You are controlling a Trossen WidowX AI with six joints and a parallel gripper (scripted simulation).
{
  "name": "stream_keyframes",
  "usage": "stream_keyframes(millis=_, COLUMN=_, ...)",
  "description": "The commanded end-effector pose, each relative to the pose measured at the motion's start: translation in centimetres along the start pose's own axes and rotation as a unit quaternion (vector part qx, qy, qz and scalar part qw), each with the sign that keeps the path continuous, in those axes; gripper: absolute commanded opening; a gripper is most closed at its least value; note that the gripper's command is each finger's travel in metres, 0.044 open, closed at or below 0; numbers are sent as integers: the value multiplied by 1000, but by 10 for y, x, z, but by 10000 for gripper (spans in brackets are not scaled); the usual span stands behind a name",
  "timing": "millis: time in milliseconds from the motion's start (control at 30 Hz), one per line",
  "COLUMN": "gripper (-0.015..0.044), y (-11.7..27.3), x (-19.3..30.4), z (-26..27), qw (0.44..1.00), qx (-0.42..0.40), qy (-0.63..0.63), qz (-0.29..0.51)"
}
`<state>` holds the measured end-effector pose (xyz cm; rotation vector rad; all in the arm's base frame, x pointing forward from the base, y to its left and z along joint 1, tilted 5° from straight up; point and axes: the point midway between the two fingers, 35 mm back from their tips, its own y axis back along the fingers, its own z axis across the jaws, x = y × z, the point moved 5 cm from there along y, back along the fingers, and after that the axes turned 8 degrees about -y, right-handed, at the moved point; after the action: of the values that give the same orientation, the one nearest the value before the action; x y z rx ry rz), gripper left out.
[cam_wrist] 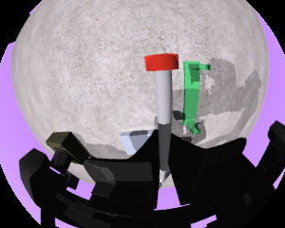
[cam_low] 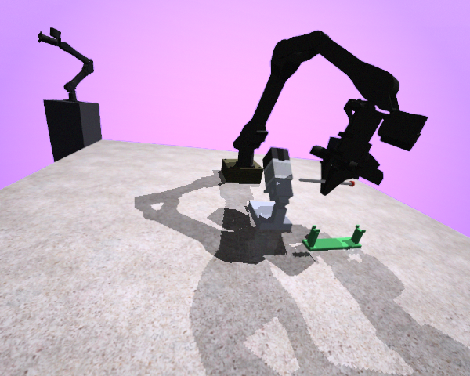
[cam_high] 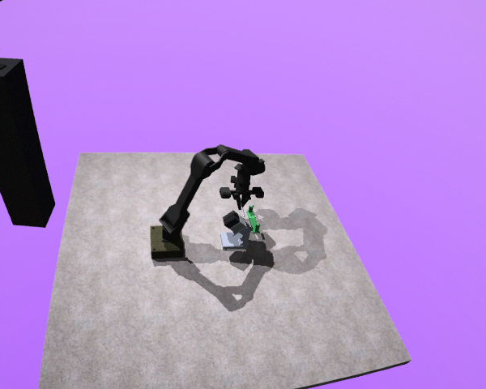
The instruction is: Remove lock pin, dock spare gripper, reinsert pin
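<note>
From the top I see one flat, speckled grey table (cam_high: 109, 335) (cam_low: 85, 243) (cam_wrist: 95, 57), with purple (cam_high: 360, 83) (cam_low: 178, 81) (cam_wrist: 5, 104) all around. My arm stands on one brown-green block (cam_high: 155, 251) (cam_low: 227, 175) (cam_wrist: 62, 137), at nine o'clock from the one blue-grey mount (cam_high: 227, 241) (cam_low: 283, 218) (cam_wrist: 128, 142). One green stand (cam_high: 253, 220) (cam_low: 332, 243) (cam_wrist: 191, 95) is near the mount, at one o'clock. One tall black box (cam_high: 17, 146) (cam_low: 65, 125) is far off at ten o'clock. My shadows lie over the table.

From the side, I count one other arm (cam_low: 83, 64) on the black box. The green stand has two posts and sits at four o'clock from the mount. I hold the one pin (cam_high: 243, 212) (cam_low: 308, 179) (cam_wrist: 163, 95) up high, on its side, at three o'clock from the mount's top. I see a gap between them. I can't tell if the chunky top is the spare gripper.

From my wrist, my claw (cam_high: 241, 206) (cam_low: 327, 186) (cam_wrist: 160, 133) is closed tight on the pin. Its one red end points to twelve o'clock. The green stand shows at one o'clock from my claw.
</note>
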<state>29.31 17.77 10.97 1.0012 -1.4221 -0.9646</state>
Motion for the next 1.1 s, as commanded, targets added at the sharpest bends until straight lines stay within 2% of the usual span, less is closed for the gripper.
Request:
stream_keyframes(millis=0, gripper=0, y=-17, x=-3, z=2, qw=1000, qx=-5, qy=0, qz=2)
stream_keyframes(millis=200, gripper=0, y=-36, x=-7, z=5, qw=1000, qx=-3, qy=-2, qz=1)
stream_keyframes(millis=1067, gripper=0, y=-37, x=9, z=2, qw=1000, qx=-2, qy=-2, qz=0)
